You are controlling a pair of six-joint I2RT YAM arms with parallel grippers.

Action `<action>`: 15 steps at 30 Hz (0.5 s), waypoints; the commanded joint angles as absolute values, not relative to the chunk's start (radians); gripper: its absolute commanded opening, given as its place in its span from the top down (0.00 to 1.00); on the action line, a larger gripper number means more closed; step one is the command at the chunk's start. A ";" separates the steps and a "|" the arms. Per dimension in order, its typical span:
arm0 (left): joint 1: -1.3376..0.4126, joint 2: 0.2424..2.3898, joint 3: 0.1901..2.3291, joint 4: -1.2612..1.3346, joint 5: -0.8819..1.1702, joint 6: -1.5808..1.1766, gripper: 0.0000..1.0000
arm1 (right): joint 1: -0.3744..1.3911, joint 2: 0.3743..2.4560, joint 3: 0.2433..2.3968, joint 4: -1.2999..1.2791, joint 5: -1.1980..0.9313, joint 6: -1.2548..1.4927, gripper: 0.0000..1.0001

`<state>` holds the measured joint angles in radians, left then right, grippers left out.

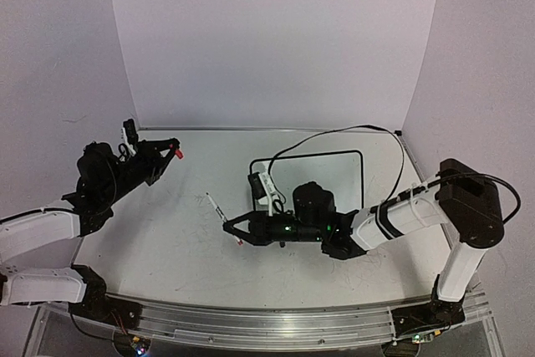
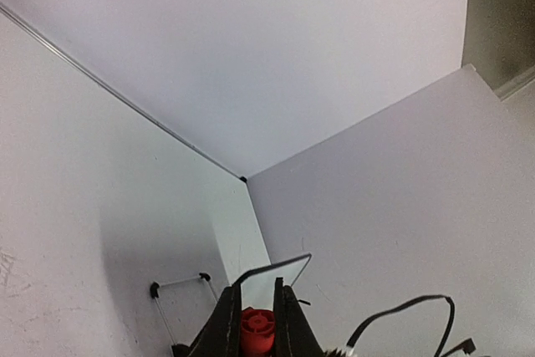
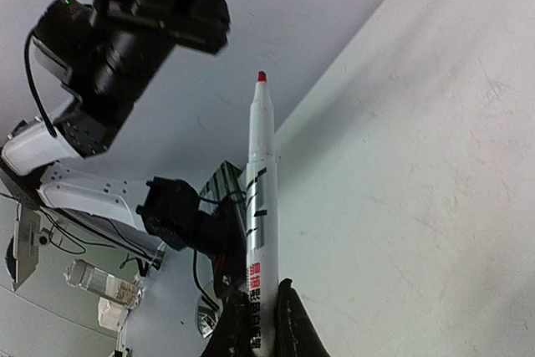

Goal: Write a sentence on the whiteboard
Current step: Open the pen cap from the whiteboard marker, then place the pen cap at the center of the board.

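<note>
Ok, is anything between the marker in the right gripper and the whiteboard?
No loose object. The right arm's own wrist overhangs the whiteboard, and a black cable loops over it; the marker sits left of the board.

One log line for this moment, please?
left fingers: shut on red cap | right fingers: shut on marker, tip bare | whiteboard: flat, marker not touching it

**Scuffed white table, 1 board on it**

The white table carries 1 thing lying flat: the whiteboard, right of centre, toward the far edge. Faint scuffs and pen marks streak the bare tabletop around its middle.
</note>
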<state>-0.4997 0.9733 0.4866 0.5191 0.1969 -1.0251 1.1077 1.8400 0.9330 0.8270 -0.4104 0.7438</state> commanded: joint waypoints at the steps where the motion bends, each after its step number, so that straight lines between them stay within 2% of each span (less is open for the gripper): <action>1: -0.497 0.972 0.571 0.510 0.034 -0.958 1.00 | 1.109 1.728 0.822 0.845 -0.417 0.717 1.00; 5: -0.495 1.048 0.625 0.412 0.019 -0.919 1.00 | 1.109 1.604 0.717 0.827 -0.350 0.670 1.00; 15: -0.512 1.432 0.721 0.029 0.101 -0.809 1.00 | 1.109 1.212 0.630 0.495 0.061 0.468 1.00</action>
